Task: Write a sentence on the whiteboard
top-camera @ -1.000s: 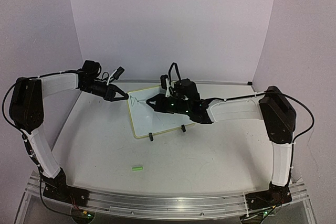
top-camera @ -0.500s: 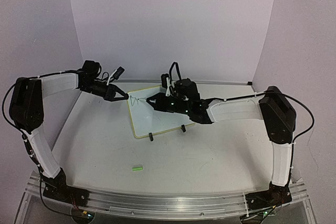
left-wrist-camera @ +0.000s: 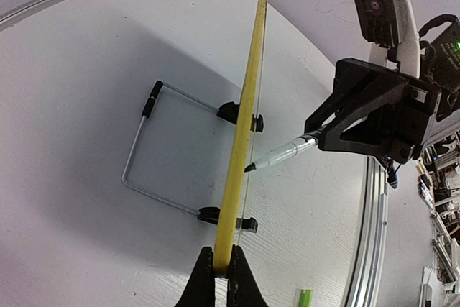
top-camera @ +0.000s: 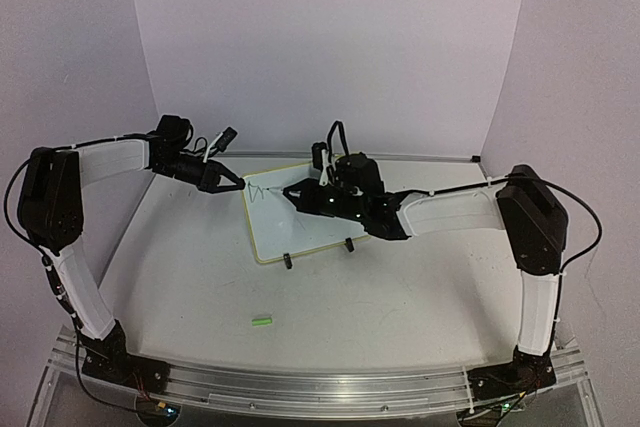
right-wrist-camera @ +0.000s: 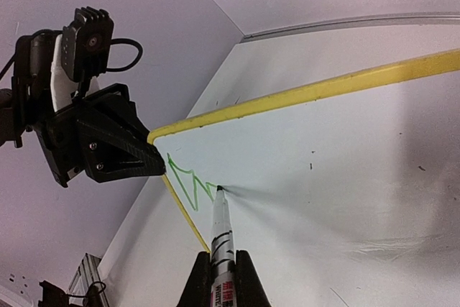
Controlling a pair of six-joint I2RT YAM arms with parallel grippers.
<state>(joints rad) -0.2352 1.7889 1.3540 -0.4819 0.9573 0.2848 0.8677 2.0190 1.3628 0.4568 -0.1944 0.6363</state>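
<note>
Pinching the whiteboard (top-camera: 300, 229) by its yellow frame, my left gripper (top-camera: 238, 185) is clamped on the corner at the board's 10 o'clock as seen from above. In my left wrist view the board (left-wrist-camera: 249, 106) is edge-on, running from my closed left gripper (left-wrist-camera: 221, 262) at 6 o'clock up toward 12.

My right gripper (top-camera: 290, 192) reaches in from 3 o'clock, shut tight around a marker (right-wrist-camera: 220, 222). The marker's tip sits on the white face, just inside that same corner and close to my left fingers (right-wrist-camera: 126, 150). From the left wrist the marker (left-wrist-camera: 282, 154) meets the board about a third of the way up from my left fingers.

The board stands a little toward 12 o'clock from the middle of the table (top-camera: 420, 297), propped on two black feet (top-camera: 288, 262) with a wire stand (left-wrist-camera: 135, 157) behind it. Its face (right-wrist-camera: 345, 156) is glossy white with a few dark specks and a rounded yellow rim. The green scrawl (right-wrist-camera: 185, 175) is only a short zigzag — no letters I can read — ending at the marker tip, with most of it at 10 o'clock from there. From above the scrawl (top-camera: 260, 192) is just a small mark.

A green cap (top-camera: 262, 321) lies on the table at 6 o'clock from the board, well apart from it.
</note>
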